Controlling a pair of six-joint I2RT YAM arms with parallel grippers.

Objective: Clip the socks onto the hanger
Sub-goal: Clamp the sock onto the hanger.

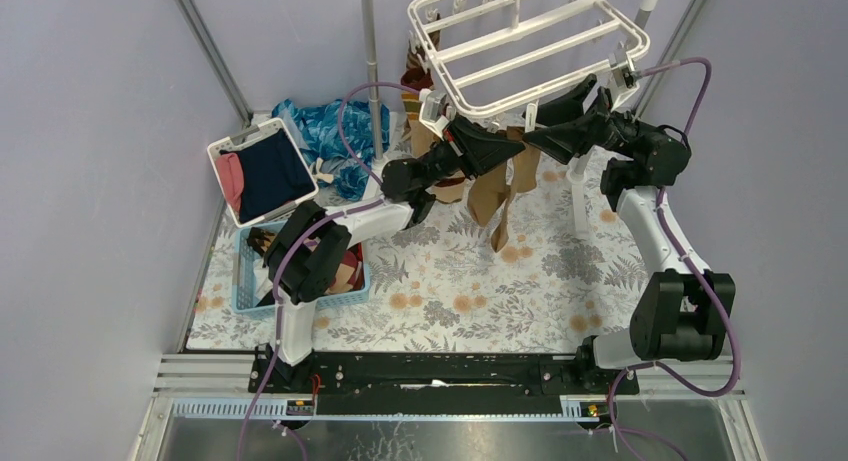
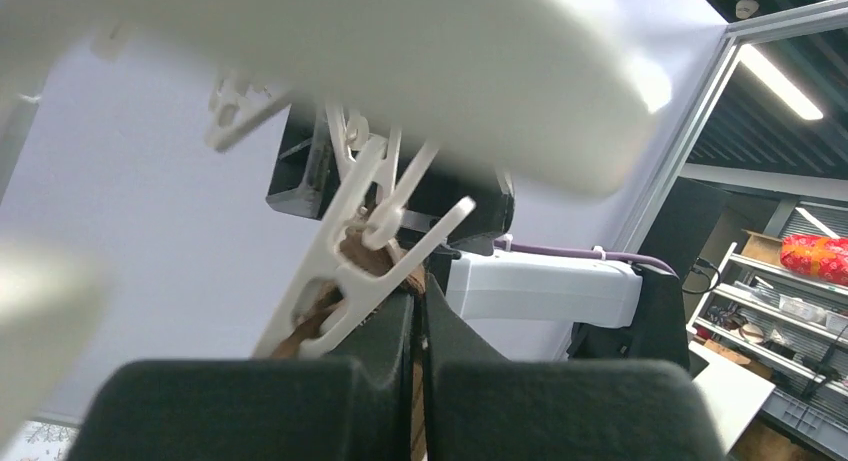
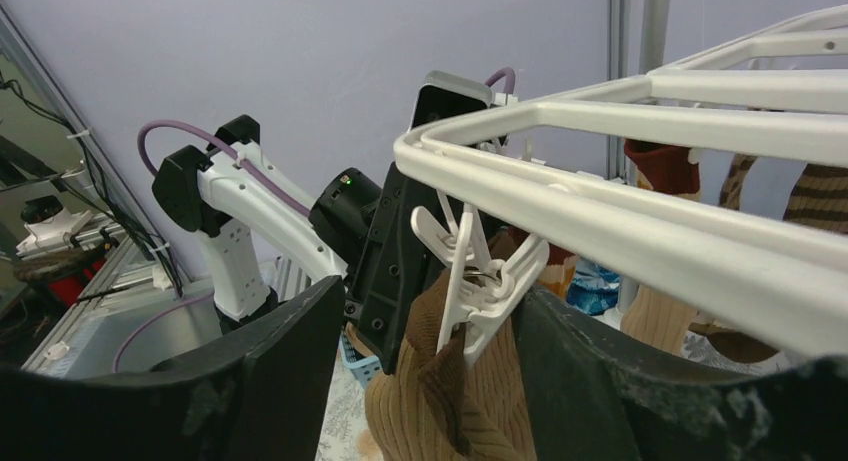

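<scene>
clenched the sock (image 3: 440,386) in left gripper (image 2: 420,316), hanging toward six o'clock from the clip (image 3: 478,271), inside released right gripper (image 3: 432,306).

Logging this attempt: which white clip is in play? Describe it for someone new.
Find the white plastic rectangular hanger frame hung at the back. On its near rail hangs a white plastic clip gripping a tan ribbed sock. It alone sits between the right arm's black fingers.
</scene>
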